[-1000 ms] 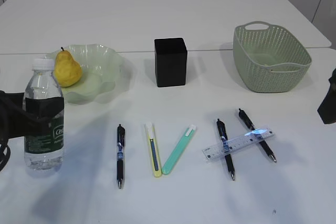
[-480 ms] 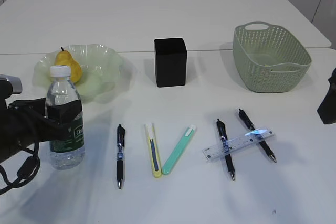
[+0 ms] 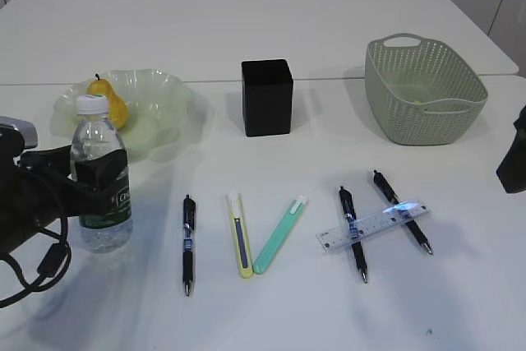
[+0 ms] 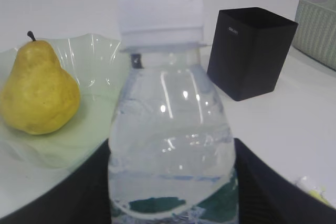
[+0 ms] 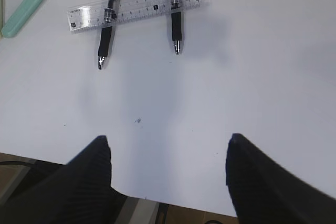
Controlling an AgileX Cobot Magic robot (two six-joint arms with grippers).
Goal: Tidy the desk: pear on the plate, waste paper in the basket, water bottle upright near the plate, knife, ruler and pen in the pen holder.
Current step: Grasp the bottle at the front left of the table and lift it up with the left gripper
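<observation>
Left fingers (image 3: 97, 185): clamped on the water bottle (image 3: 101, 172) at its label band, one black pad on each side in the left wrist view.
Right fingers (image 5: 168, 174): spread apart, nothing between them, hovering over bare tabletop (image 3: 460, 302) near the right edge.
Water bottle: upright, white cap on top, base on or just above the tabletop (cannot be told which), just near-left of the plate (image 3: 160, 108).
Pear (image 3: 107, 101): already lying in the plate, left side.
Pen holder (image 3: 267, 96): centre, far of the stationery, nothing seen inside.
Basket (image 3: 423, 88): far right; waste paper cannot be made out.
Ruler (image 3: 374, 224): laid across two pens (image 3: 353, 232), right of centre.
Other items: another pen (image 3: 188, 242), two slim cutters (image 3: 261, 234), centre near.
Step in hand: bottle being stood up beside the plate, judged nearly done.
Next move: bottle to be released without tipping, left arm drawn clear; ruler and pens then to be lifted into the pen holder.
</observation>
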